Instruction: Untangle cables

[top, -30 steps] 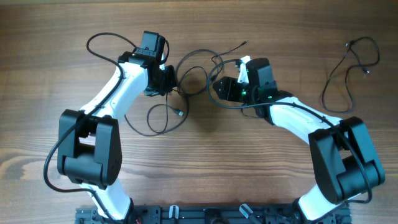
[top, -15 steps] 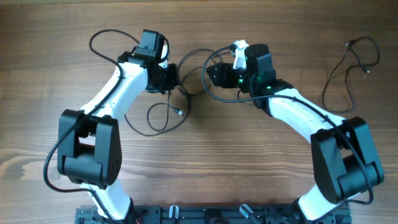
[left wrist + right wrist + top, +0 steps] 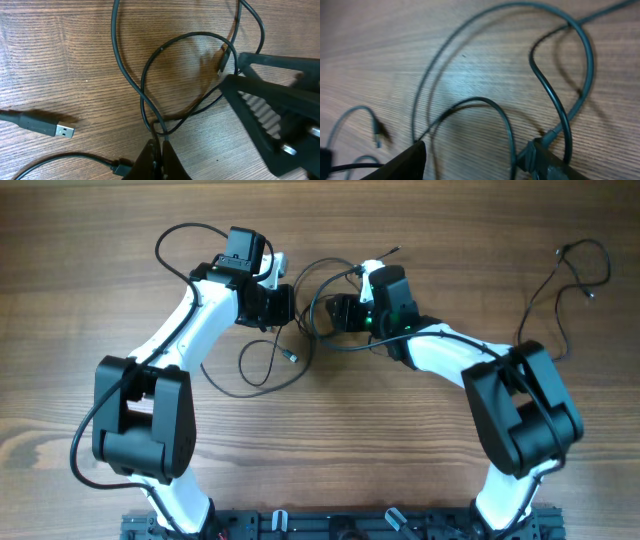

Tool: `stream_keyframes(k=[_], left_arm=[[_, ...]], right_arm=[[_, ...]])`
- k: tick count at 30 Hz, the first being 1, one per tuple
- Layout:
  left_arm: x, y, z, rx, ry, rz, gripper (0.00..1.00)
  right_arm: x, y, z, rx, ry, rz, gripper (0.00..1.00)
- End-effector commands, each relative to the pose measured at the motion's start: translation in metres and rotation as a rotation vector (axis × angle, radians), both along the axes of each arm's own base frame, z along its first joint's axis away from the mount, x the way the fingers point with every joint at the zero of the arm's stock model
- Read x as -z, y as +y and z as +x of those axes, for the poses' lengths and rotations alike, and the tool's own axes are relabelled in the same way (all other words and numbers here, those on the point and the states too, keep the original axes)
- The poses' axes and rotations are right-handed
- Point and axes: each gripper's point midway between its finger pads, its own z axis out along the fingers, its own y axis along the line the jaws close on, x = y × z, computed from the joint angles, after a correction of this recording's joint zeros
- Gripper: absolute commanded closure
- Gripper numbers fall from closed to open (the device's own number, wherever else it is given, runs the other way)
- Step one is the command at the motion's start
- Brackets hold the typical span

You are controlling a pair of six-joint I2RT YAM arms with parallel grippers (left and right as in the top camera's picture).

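Observation:
Thin black cables (image 3: 150, 65) lie in crossed loops on the wooden table between my two grippers. My left gripper (image 3: 160, 149) is shut on the strands where they cross, raised clear of the table; from overhead it (image 3: 290, 305) sits left of the tangle. My right gripper (image 3: 477, 161) is open, its fingers (image 3: 405, 162) wide apart with a cable loop (image 3: 509, 135) rising between them and a small plug (image 3: 534, 150) against the right finger. In the overhead view it (image 3: 336, 311) faces the left gripper closely. A USB plug (image 3: 57, 131) lies loose to the left.
A lower cable loop ending in a USB plug (image 3: 290, 360) lies on the table below the left gripper. Another thin cable (image 3: 566, 250) lies apart at the far right. The left arm's own thicker wire (image 3: 175, 235) arcs up at the back left.
My right arm has swung left and now sits close to the left gripper, with its jaws spread wider. The loops between the grippers have bunched up. The left gripper has stayed shut.

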Motion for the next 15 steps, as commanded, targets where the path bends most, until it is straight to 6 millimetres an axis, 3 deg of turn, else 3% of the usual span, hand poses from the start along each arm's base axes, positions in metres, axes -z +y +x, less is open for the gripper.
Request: stream_keyframes(k=[1, 5, 12, 15], left_arm=[[-0.0025, -0.0048, -0.0016, 0.031, -0.012, -0.018, 0.96], [-0.0025, -0.0048, -0.0016, 0.031, -0.012, -0.018, 0.96], [-0.0025, -0.0046, -0.0015, 0.031, -0.012, -0.018, 0.96], [-0.0025, -0.0046, -0.0015, 0.031, -0.012, -0.018, 0.96]], right_arm=[[0.0164, -0.0019, 0.0061, 0.009, -0.002, -0.025, 0.33], [0.0206, -0.0010, 0.0083, 0.010, -0.008, -0.021, 0.36], [0.0200, -0.0012, 0.0090, 0.010, -0.012, -0.021, 0.80], [0.0200, -0.0014, 0.0091, 0.011, -0.012, -0.021, 0.87]])
